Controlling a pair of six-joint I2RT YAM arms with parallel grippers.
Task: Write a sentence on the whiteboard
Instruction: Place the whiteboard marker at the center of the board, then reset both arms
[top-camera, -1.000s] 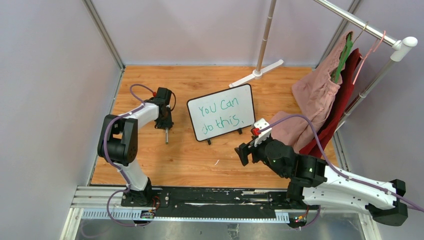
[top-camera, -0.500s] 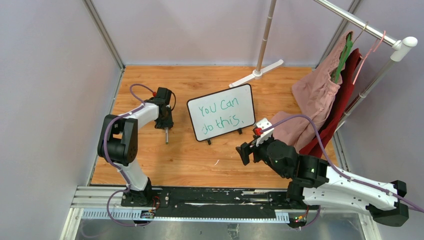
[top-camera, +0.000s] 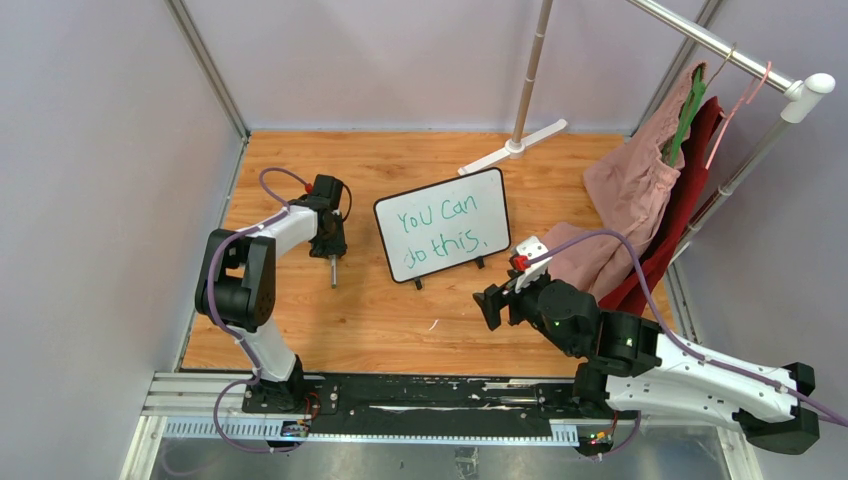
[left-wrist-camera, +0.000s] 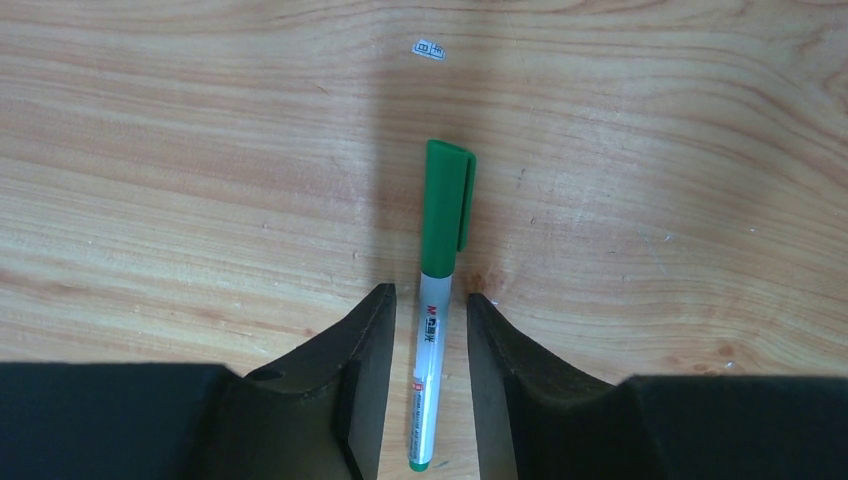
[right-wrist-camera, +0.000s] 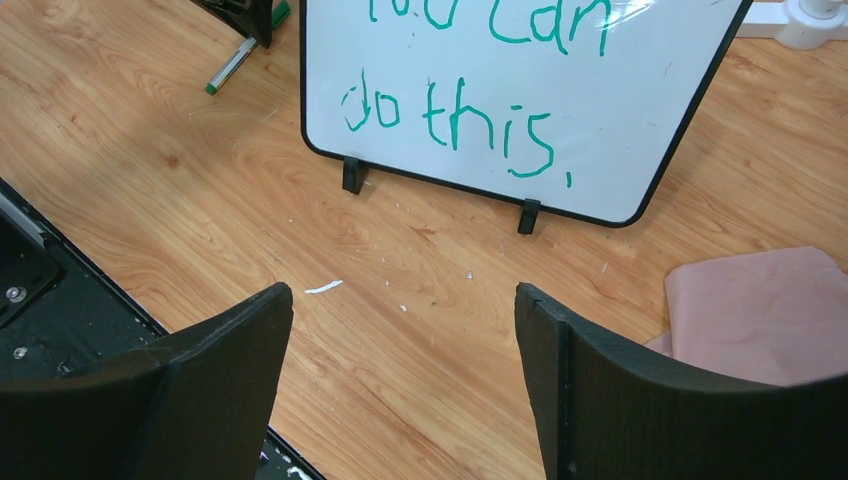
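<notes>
The whiteboard (top-camera: 443, 225) stands on its feet at mid-tabletop (top-camera: 380, 310), the sentence (top-camera: 440, 228) complete in green across two lines: "You can do this."

Over the past second the right claw (top-camera: 490, 305) has drawn slightly back from the whiteboard's near right corner, while the left arm has not moved. With the words finished and the marker (left-wrist-camera: 440, 220) capped and lying flat, the writing looks done. What remains, by this reading, is only for the arms to pull clear.

The left claw (left-wrist-camera: 430, 300), to the whiteboard's left, is set narrow astride the marker's barrel. Slim gaps show on either side, so it appears to straddle the marker rather than grip it. Only the left wrist view shows this. From above, the marker is just a thin stick poking out below the claw.

The right claw is spread wide and holds nothing. Its own view catches the lower line of writing, the two black feet, and a corner of pink cloth (right-wrist-camera: 760, 310) near the whiteboard's right end. It cuts off the top line, which the overhead view shows whole.
</notes>
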